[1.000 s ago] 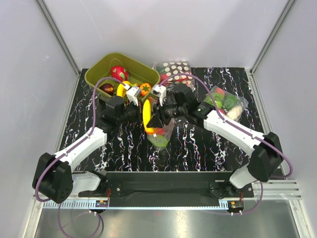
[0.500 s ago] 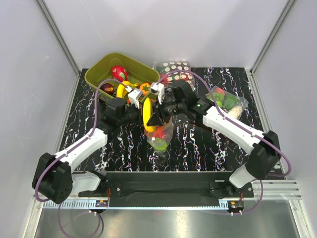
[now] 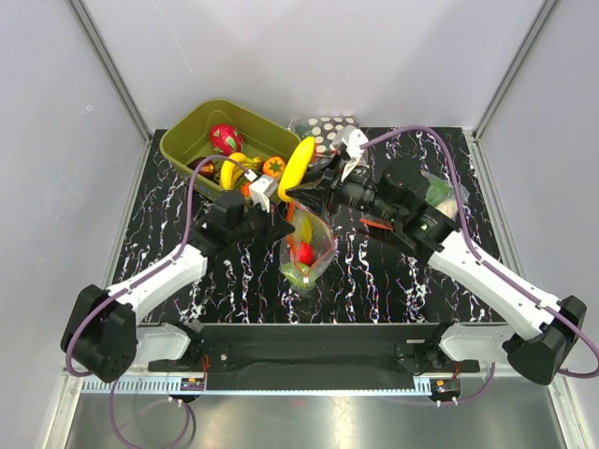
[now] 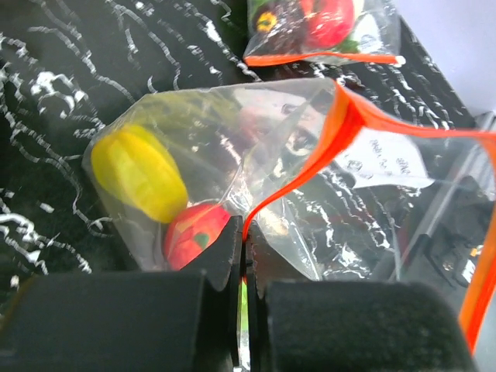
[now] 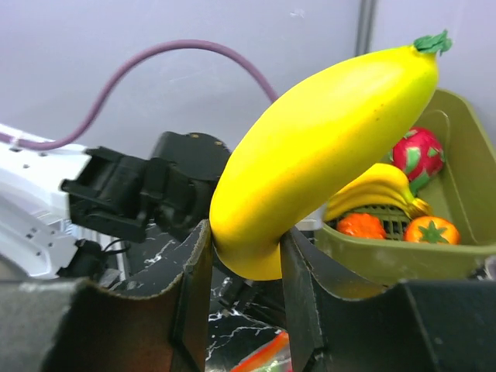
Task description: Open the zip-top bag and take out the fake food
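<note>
Banana [image 5: 325,147] wedged between right fingers [image 5: 190,310] — clear of zip-top bag [image 3: 307,248].

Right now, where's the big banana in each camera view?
Top: banana just above centre, tilted, held by the right gripper.
Left wrist: not in it; the yellow piece inside the bag is something else.
Right wrist: banana fills the centre, clamped between the fingers.
Landmark: the green bin, left of the banana from above, behind it at right in the right wrist view.
</note>
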Motion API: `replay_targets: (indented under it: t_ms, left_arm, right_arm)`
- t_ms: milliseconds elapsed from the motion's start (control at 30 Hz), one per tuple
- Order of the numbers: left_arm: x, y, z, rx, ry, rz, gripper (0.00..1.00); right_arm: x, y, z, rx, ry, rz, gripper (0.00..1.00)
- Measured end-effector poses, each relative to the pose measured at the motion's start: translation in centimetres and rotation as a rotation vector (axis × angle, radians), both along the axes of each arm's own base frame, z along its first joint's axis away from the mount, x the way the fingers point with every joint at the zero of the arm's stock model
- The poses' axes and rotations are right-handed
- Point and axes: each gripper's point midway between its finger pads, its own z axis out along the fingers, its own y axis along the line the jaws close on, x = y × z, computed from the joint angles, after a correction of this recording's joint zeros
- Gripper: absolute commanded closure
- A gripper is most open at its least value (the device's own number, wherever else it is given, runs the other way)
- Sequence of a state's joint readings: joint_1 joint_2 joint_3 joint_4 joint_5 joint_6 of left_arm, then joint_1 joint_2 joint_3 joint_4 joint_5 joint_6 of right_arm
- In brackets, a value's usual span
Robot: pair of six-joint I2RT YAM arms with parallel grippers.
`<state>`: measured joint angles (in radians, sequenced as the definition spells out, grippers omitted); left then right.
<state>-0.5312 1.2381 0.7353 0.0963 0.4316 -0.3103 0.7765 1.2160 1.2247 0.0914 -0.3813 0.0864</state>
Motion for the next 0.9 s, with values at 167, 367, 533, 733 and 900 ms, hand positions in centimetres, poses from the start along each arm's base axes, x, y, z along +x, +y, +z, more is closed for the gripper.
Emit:
replay_targets:
  t_ms: [167,367,533,733,900]
  left_arm:
    - [-0.8,1.0,-0.2,0.014,0.002,0.029,1.0]
    - [-1.6,1.9,1.2,-0.001,-0.037,0.051,1.0]
    - [-2.1,2.7,1.1,0.011,-0.035,0.074,1.0]
    - [-2.3,3.0,1.1,0.018,-0.029,0.086,1.0]
    - [-2.3,3.0,1.2,0.015,-0.027,0.089,1.0]
  right_arm:
    - [2.5,-1.2,-1.2,-0.027,0.035,-0.081,0.87]
    - [9.7,-2.2,-1.9,-0.043,0.074,-0.176,0.87]
    - [15.3,0.3,-4.6,-0.082,0.125,-0.143,0.87]
    - [20.7,5.1,-9.1,-0.11,0.192,-0.032,0.86]
    - [23.7,7.9,-11.9,-0.128,0.251,0.031,0.55]
